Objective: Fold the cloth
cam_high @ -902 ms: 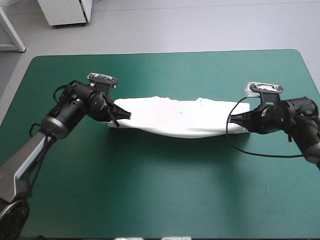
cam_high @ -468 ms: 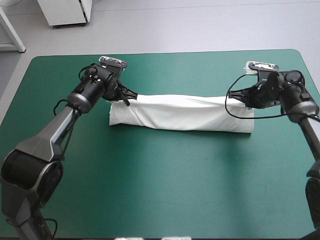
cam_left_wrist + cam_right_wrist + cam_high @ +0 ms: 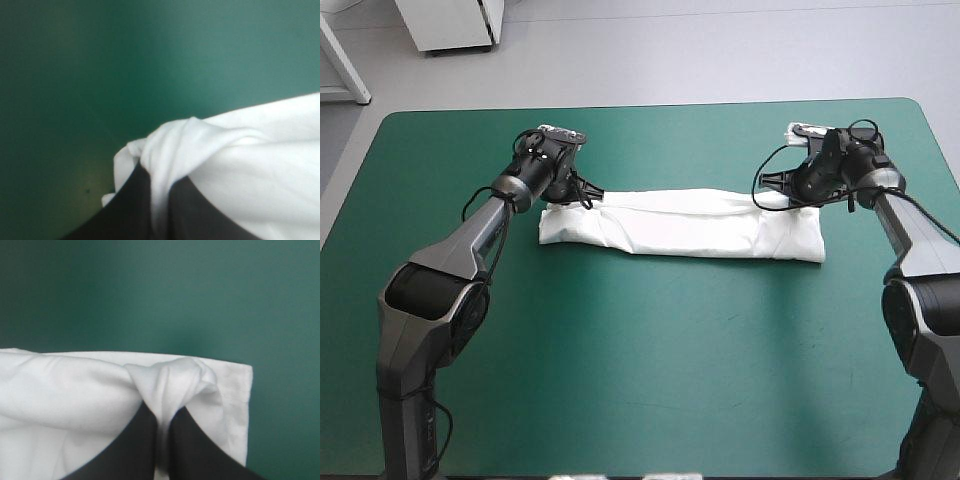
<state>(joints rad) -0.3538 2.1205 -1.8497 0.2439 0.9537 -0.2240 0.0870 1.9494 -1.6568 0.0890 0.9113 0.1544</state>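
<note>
The white T-shirt [image 3: 680,224] lies as a long folded strip across the middle of the teal-green table. My left gripper [image 3: 588,200] pinches the strip's far edge at its left end, and my right gripper [image 3: 767,192] pinches the far edge near its right end. In the left wrist view the black fingers [image 3: 135,205] are all but shut with a bunched fold of the T-shirt [image 3: 240,165] between them. The right wrist view shows the same: a pinched fold of the T-shirt [image 3: 167,377] between black fingers [image 3: 190,445], with the strip's end edge just beside them.
Bare teal-green cover [image 3: 650,380] stretches from the strip to the near edge, and a narrower band lies beyond it toward the far edge. Ahead of both grippers in the wrist views there is only table cover [image 3: 125,60].
Both grippers have carried the T-shirt's edge away from the robot, toward the far side and down. The cloth went from a lifted, sagging band to a flat folded strip.
</note>
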